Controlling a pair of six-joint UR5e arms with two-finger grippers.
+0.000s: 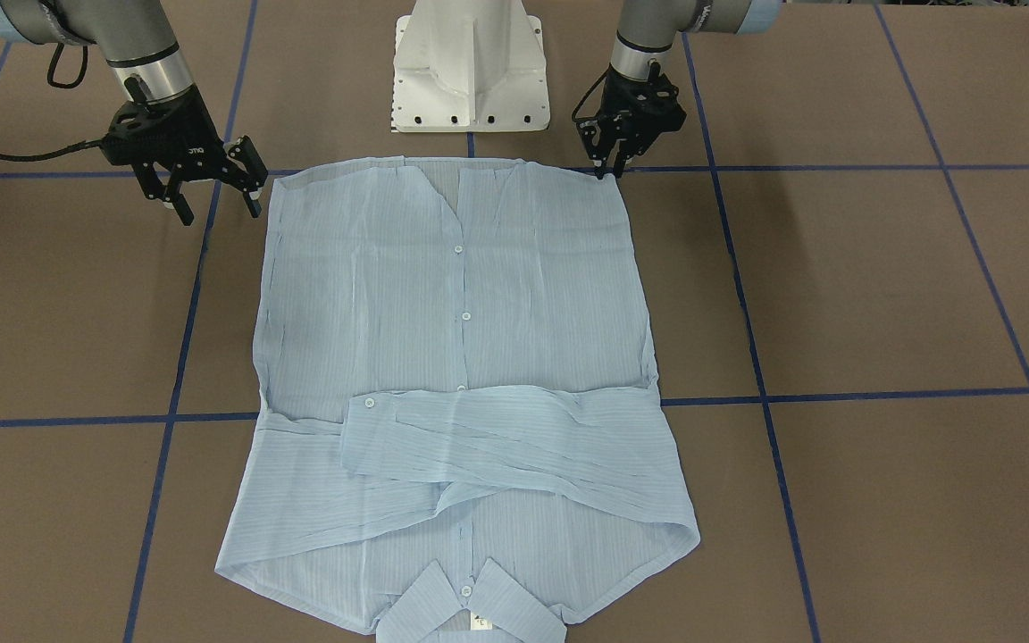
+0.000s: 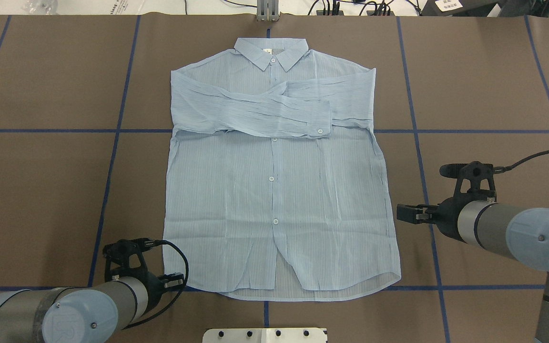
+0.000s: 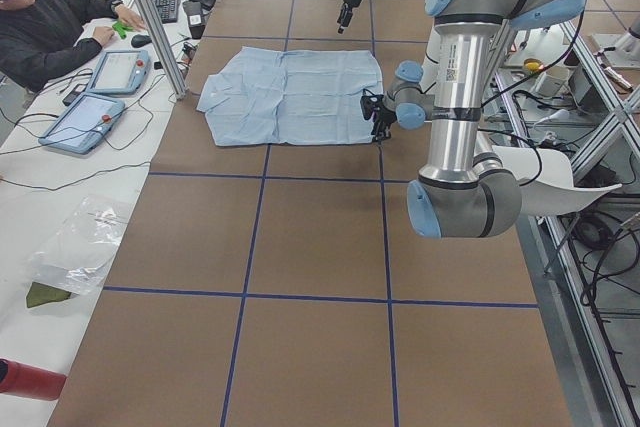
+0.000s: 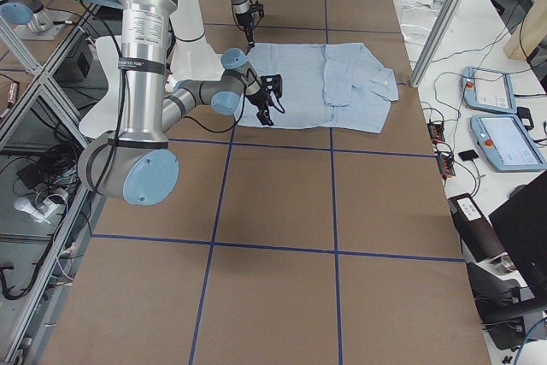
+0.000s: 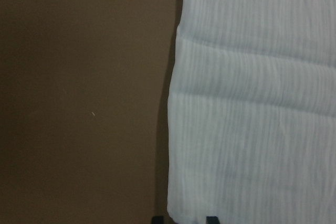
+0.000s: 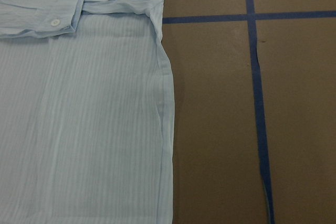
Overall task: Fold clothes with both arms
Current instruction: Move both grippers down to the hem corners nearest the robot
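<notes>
The light blue striped shirt (image 1: pixel 461 339) (image 2: pixel 274 200) lies flat and buttoned on the brown table. Its collar is at the far edge, both sleeves are folded across the chest, and its hem is towards me. My left gripper (image 1: pixel 608 168) (image 2: pixel 173 280) is low at the hem's left corner. In the left wrist view its fingertips (image 5: pixel 210 220) stand a small way apart, with the shirt's corner (image 5: pixel 252 103) between them. My right gripper (image 1: pixel 220 212) (image 2: pixel 405 213) hangs open beside the shirt's right edge (image 6: pixel 84 129), clear of the cloth and holding nothing.
The white pedestal base (image 1: pixel 470 71) stands just behind the hem. Blue tape lines (image 2: pixel 112 190) cross the brown table top. A person (image 3: pixel 50 17) sits at a side desk with tablets (image 4: pixel 504 117) beyond the collar end.
</notes>
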